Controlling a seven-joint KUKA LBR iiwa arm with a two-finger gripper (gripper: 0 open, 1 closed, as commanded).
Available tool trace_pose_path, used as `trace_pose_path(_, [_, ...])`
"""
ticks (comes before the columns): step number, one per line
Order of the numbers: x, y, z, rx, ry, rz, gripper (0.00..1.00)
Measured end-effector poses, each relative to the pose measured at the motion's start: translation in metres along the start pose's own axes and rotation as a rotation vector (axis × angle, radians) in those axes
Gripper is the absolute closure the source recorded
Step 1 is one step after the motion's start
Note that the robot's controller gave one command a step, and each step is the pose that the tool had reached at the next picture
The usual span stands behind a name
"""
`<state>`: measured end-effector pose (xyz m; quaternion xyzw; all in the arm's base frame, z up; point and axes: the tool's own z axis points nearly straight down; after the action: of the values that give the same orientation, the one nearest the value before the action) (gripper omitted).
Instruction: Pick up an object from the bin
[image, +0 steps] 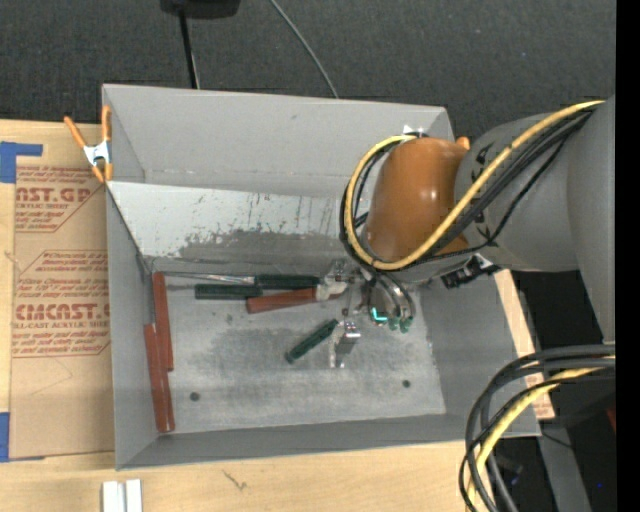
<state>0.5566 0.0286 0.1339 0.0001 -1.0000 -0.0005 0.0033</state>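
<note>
Evidently the gripper (346, 345) is low in the bin (270, 140), at the right end of a short dark green stick (310, 343), though I cannot tell whether it is apart or clamped. The stick lies flat on the floor, so the lift looks still to do.

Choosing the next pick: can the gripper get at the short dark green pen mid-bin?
Probably yes. The gripper hangs right beside the short dark green pen, which lies alone on the bin floor with nothing on top of it.
</note>
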Motion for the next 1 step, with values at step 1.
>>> trace_pose_path(1, [-0.002, 0.0, -0.0043, 0.0, -0.008, 0.0, 0.0])
